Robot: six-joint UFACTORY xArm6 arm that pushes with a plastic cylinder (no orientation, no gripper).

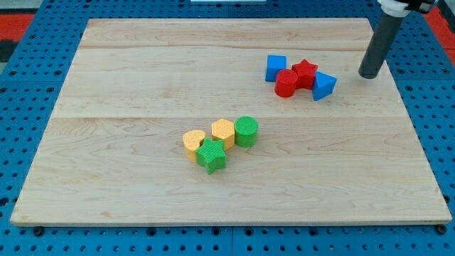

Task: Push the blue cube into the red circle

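The blue cube (276, 68) sits at the upper right of the wooden board, touching the red circle (286, 83) just below and right of it. A red star (304, 72) lies right of the cube, against the red circle. A blue triangular block (324, 85) sits right of the star. My tip (369, 74) rests on the board to the right of this cluster, about 60 px right of the blue triangular block and well clear of the blue cube.
A second cluster lies at the board's lower middle: a yellow heart-like block (193, 144), a yellow hexagon (222, 132), a green cylinder (246, 131) and a green star (212, 156). The board's right edge (409, 107) is near my tip.
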